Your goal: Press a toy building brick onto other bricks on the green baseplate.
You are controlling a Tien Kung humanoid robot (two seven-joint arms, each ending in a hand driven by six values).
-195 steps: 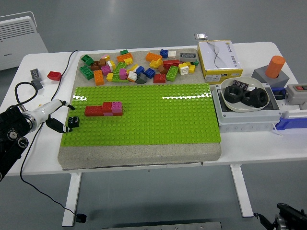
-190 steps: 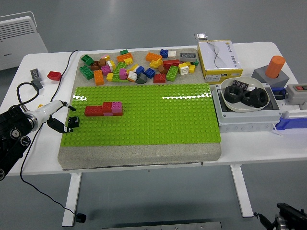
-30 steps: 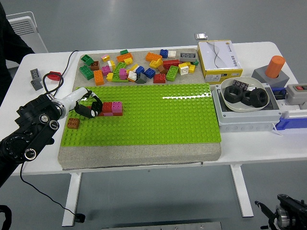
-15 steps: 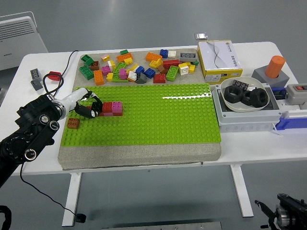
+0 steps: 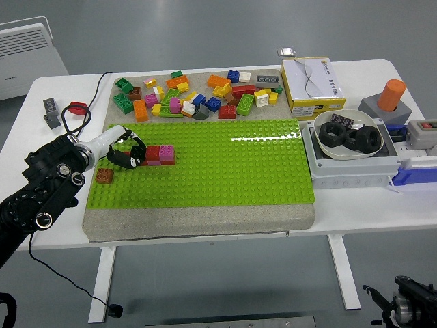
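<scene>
The green baseplate lies on a grey pad in the middle of the table. A short row of bricks stands at its left: a red brick and a pink brick, with a dark red brick at the row's left end mostly hidden. My left hand reaches in from the left, its black fingers curled around a black brick on that dark red end. A single brown brick sits on the baseplate's left edge, just below the hand. My right hand rests low at the bottom right corner, under table level.
Several loose bricks are piled behind the baseplate. A yellow box, a white bowl with black rings on a grey tray, and an orange cylinder stand at the right. A black cable and small bricks lie at the left.
Since six seconds ago my left hand moved from the baseplate's left edge up and right onto the brick row, leaving a brown brick there. In the last second it has barely moved.
</scene>
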